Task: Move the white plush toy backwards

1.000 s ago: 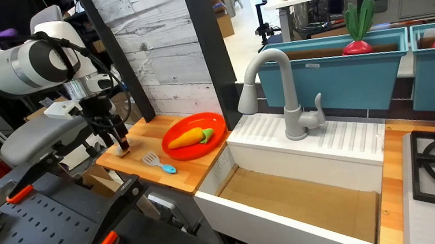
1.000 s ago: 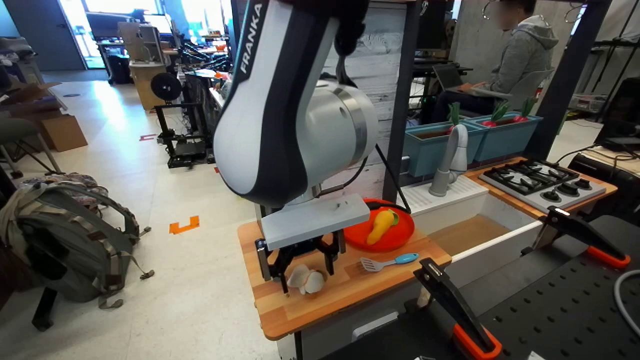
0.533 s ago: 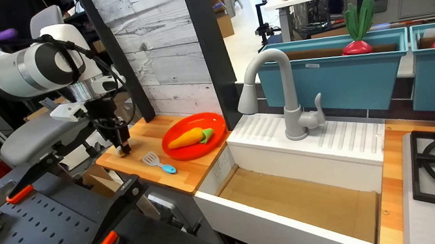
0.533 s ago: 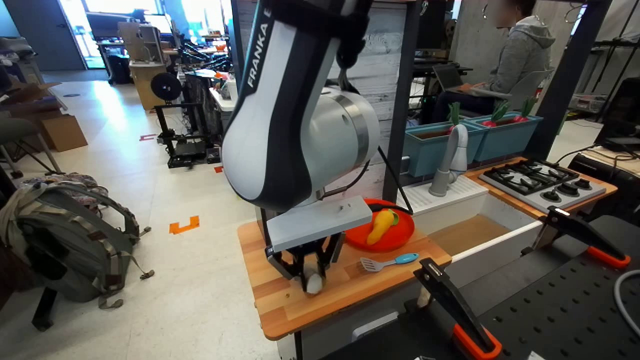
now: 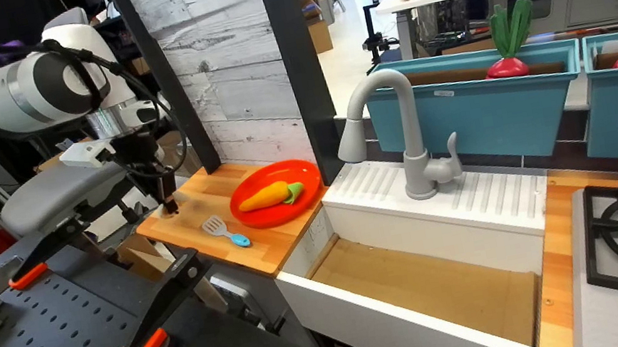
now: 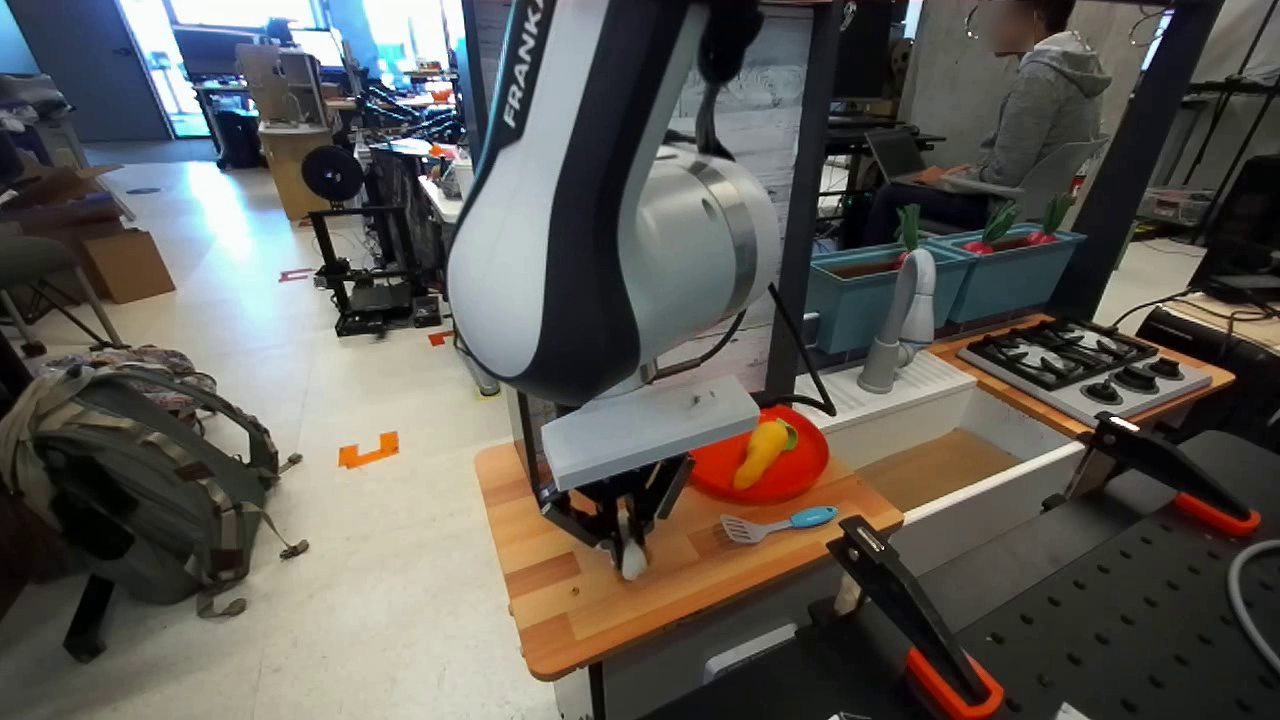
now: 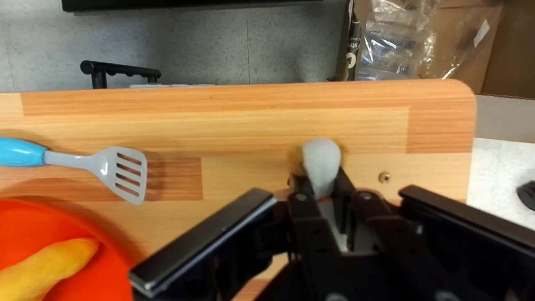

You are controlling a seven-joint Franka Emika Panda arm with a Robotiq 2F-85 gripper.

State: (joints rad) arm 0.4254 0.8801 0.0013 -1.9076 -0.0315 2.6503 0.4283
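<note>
The white plush toy point(image 7: 322, 161) is pinched between the black fingers of my gripper point(image 7: 321, 184) in the wrist view, its rounded end sticking out past the fingertips. In an exterior view, a small pale part of the plush toy point(image 6: 633, 563) pokes out below my gripper point(image 6: 622, 545), above the left part of the wooden counter point(image 6: 560, 625). Whether the toy touches the wood or hangs just over it, I cannot tell. From the opposite angle, my gripper point(image 5: 169, 208) hides most of the toy near the counter's end.
An orange-red plate point(image 5: 260, 220) holding a yellow carrot-like toy point(image 5: 265, 196) lies beside the grey-and-blue spatula point(image 7: 121, 169) on the same counter. Past them come the sink point(image 5: 426, 331) and its faucet point(image 5: 406, 118). A wood-look wall panel point(image 5: 224, 55) rises behind the counter.
One second ago the jaws stood wide around the toy; they have closed and squeezed it narrower. The arm has since shifted only slightly.
</note>
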